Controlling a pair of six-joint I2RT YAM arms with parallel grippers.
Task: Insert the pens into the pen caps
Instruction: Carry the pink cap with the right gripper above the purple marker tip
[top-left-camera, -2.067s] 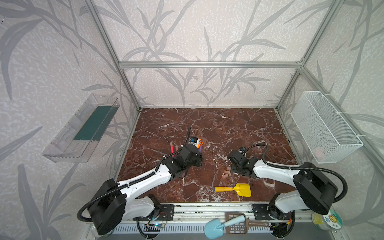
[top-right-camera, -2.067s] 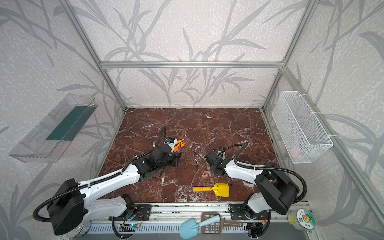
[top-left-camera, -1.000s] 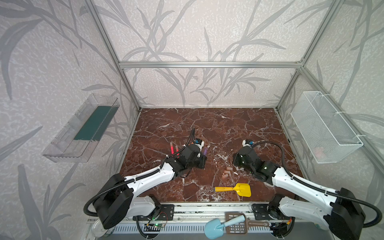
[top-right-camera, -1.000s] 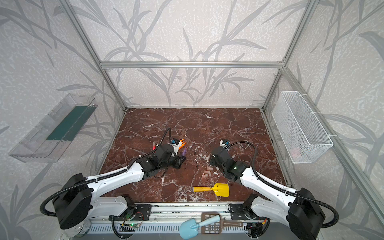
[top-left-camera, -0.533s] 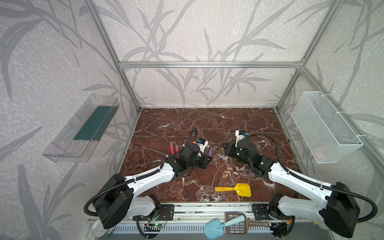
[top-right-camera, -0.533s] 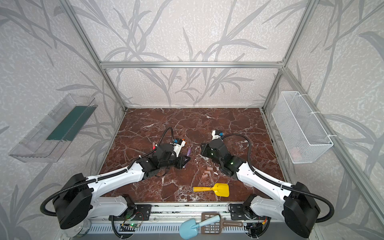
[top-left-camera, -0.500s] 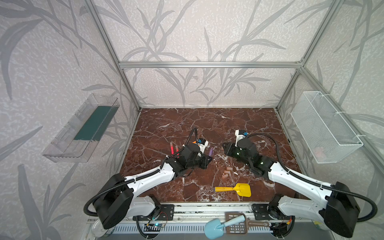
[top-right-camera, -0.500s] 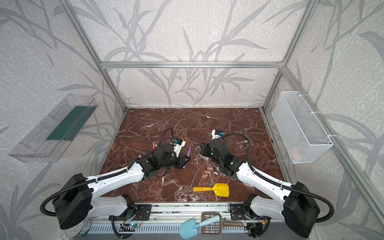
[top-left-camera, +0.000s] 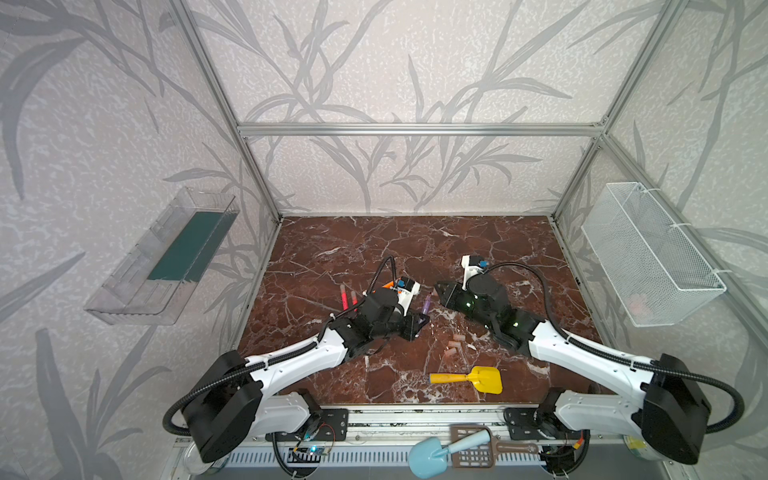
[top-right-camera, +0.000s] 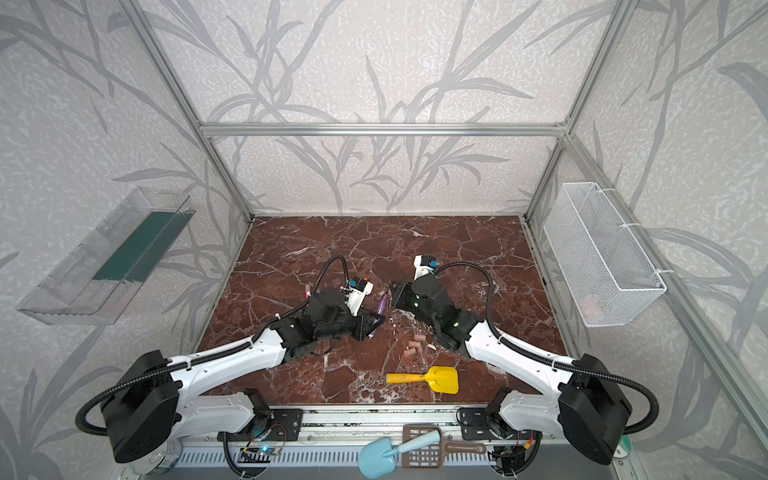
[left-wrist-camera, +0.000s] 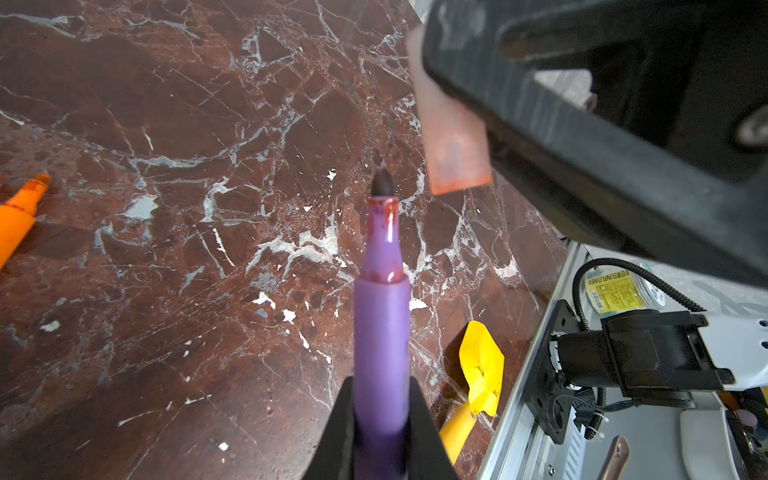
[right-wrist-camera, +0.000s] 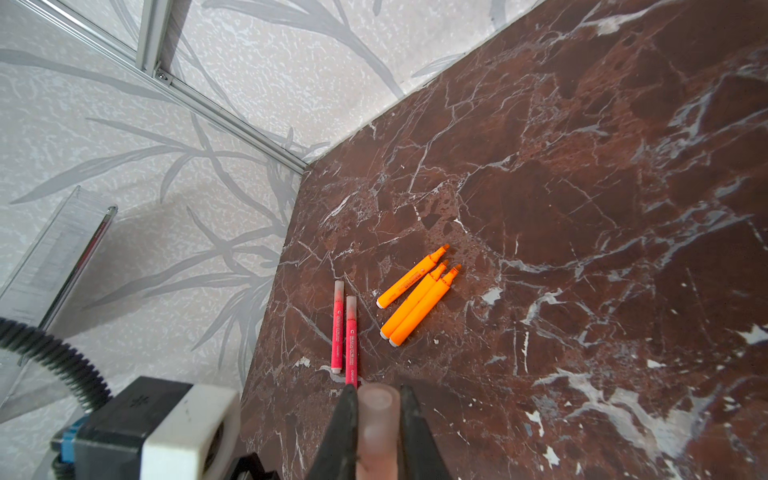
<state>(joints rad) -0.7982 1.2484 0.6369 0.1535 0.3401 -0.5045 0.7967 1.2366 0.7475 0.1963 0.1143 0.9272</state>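
Our left hand (left-wrist-camera: 380, 380) pinches the purple pen (left-wrist-camera: 380, 299); our right hand (right-wrist-camera: 377, 392) pinches a pen cap (right-wrist-camera: 376, 419). Pen tip and cap sit just apart above the desk (top-left-camera: 374, 241), beyond the yellow shovel (top-left-camera: 482, 379); loose caps (top-left-camera: 454, 344) lie nearer it.

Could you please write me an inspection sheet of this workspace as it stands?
Surface: red-brown marble tabletop, white-veined.
Job's things: purple pen, tip bare, and one pen cap held close, not joined; three orange pens and two pink-red pens lying flat; three loose caps.
Clutter: yellow toy shovel.
Grippers: left pincer shut on the purple pen; right pincer shut on the pen cap.
Cables: a black cable arcs over each wrist.
Surroundings: clear tray on left wall, wire basket on right wall.
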